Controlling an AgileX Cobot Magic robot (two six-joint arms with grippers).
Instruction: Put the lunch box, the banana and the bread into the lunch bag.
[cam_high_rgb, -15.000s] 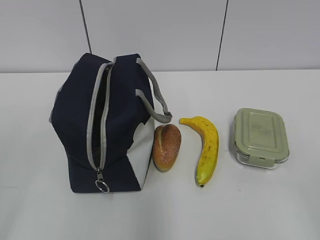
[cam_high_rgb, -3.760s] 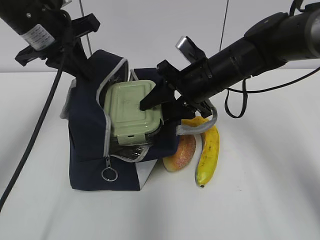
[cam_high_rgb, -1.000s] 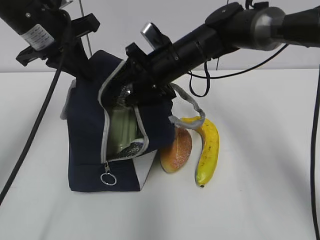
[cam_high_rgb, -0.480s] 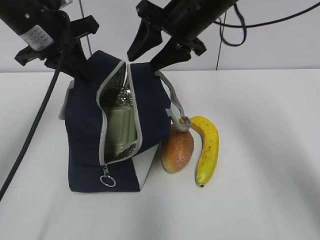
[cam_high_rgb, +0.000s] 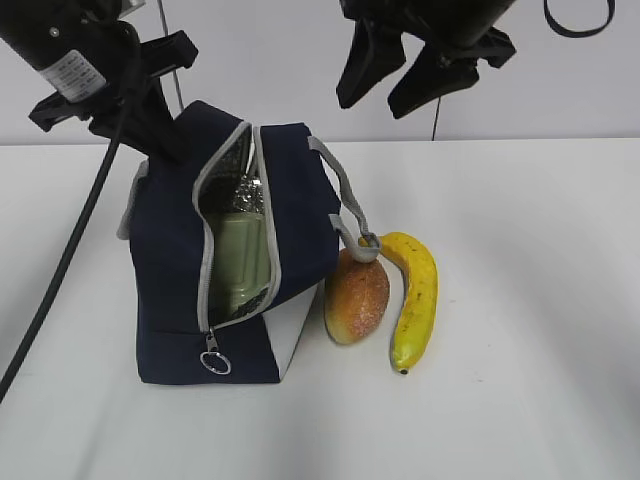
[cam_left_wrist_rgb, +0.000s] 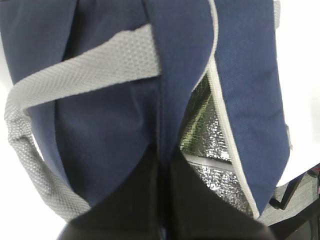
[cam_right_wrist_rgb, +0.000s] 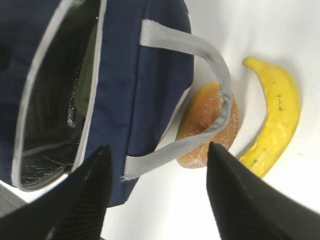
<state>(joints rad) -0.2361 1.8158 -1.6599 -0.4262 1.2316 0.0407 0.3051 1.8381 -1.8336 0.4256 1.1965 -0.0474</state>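
A: We see the lunch bag (cam_high_rgb: 235, 250) standing on the white table (cam_high_rgb: 520, 330) with its zipper open. The lunch box (cam_high_rgb: 243, 255) sits inside on its edge, its green lid facing the opening.

B: Agreed. We find the bread (cam_high_rgb: 356, 299) on the table touching the bag's right side, with the banana (cam_high_rgb: 412, 297) just beside it. A grey strap handle (cam_right_wrist_rgb: 210, 95) drapes over the bread.

A: And the arms?

B: We see the right gripper (cam_high_rgb: 422, 62) hanging above the bag and the food, its jaws spread wide and holding nothing. The left gripper (cam_left_wrist_rgb: 162, 200) has its jaws pressed together, pinching the bag's navy fabric beside the opening.
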